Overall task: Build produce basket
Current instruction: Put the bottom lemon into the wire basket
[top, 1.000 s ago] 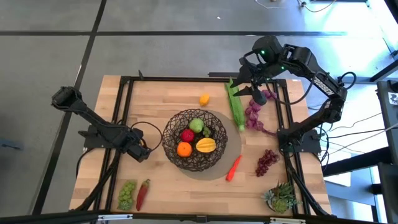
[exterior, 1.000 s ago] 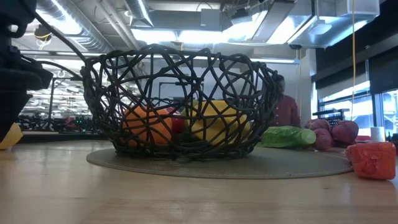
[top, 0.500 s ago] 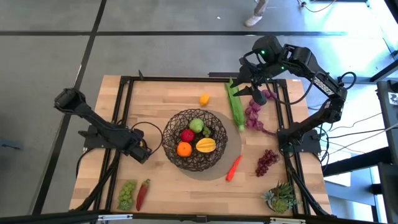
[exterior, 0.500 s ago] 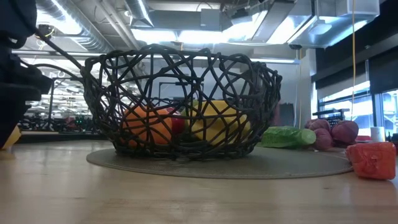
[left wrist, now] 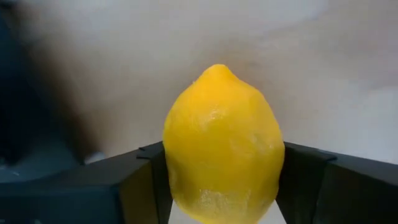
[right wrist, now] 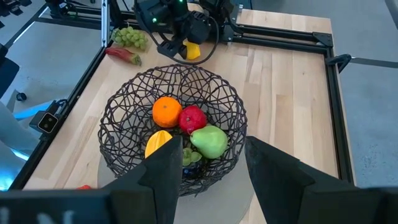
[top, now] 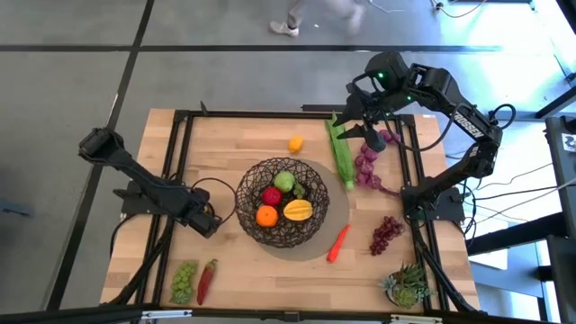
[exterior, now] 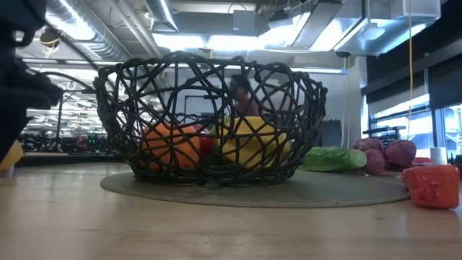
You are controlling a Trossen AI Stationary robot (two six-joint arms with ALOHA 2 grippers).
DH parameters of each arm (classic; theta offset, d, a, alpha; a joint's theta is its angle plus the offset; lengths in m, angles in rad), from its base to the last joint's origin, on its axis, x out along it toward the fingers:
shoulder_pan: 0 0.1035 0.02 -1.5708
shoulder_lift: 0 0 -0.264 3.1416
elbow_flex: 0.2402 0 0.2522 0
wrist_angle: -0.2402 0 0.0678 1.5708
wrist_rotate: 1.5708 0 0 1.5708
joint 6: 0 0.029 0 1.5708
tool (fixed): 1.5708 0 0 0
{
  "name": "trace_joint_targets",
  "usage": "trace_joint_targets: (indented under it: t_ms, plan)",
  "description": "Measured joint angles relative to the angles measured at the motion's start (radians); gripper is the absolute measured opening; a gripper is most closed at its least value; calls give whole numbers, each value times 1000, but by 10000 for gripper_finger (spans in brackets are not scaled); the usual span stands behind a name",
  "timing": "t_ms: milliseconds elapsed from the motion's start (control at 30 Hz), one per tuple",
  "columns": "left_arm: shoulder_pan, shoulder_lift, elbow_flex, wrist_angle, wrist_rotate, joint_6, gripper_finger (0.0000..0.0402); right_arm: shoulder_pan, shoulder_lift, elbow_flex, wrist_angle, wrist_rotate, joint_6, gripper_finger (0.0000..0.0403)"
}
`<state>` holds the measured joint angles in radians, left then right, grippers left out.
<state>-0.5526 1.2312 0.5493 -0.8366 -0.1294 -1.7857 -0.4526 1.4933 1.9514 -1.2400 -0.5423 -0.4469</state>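
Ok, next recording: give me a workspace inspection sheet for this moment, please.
Surface: wooden table, black frame rails.
Job's things: basket on grey mat holds orange, red apple, green apple, mango; carrot, purple grapes, green stalk, green grapes, chilli outside.
Clutter: succulent.
Grippers: left tool grips lemon; right tool open above the table's far right, empty.
Cables: along both arms.
Surroundings: person walking past.

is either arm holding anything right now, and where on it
The left pincer grips the lemon across its sides, one finger on each side. The right pincer is open above the table's far right, holding nothing.
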Motion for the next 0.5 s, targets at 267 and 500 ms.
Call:
trace_joint_targets:
  t_ms: [267,500]
  plan:
    - [1,0,180,-128,-57,141,177,0,0,0,0,0,-2,177]
    - [18,-1,439,-297,-281,253,176,0,0,0,0,0,-2,177]
